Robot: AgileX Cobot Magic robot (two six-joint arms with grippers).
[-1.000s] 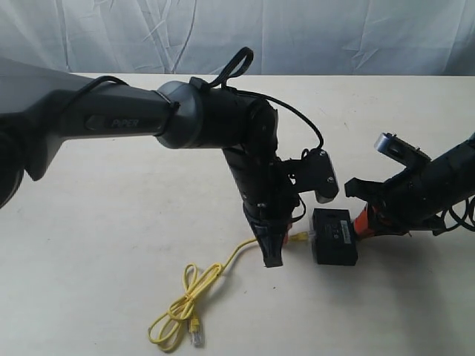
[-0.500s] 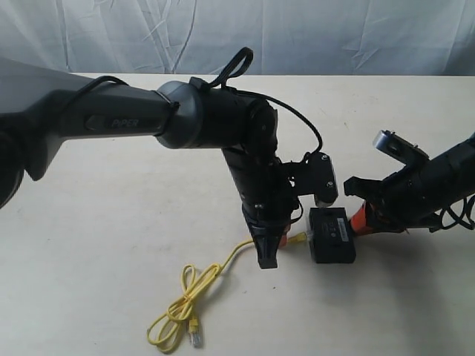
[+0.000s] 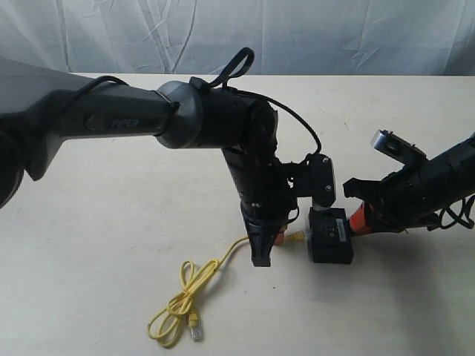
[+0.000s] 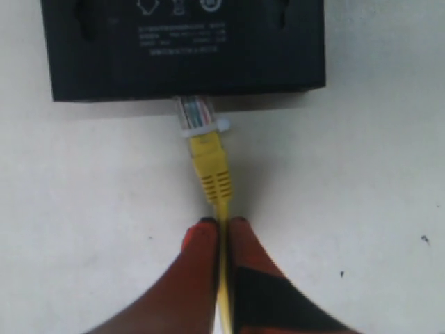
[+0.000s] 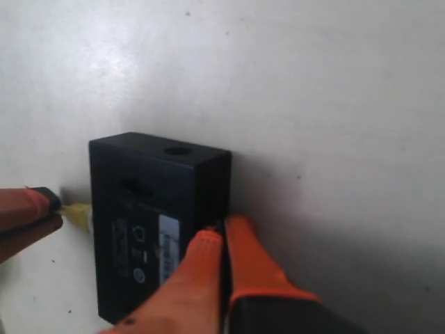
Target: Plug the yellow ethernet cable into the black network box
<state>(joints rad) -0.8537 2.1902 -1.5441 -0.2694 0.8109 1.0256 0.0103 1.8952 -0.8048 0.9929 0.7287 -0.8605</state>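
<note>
The black network box lies flat on the table; its printed top also shows in the left wrist view. My left gripper is shut on the yellow ethernet cable just behind its clear plug. The plug's tip meets the box's side, and I cannot tell how deep it sits. The cable's remaining length trails in loose loops, ending in a free plug. My right gripper is shut, its orange tips pressed against the opposite side of the box.
The table top is a plain pale surface with a wrinkled white cloth backdrop behind it. The left arm's dark body reaches across the middle, above the cable.
The left gripper has drawn slightly left with the cable. The box and the right gripper have followed a little to the left. The cable loops have shifted slightly.
</note>
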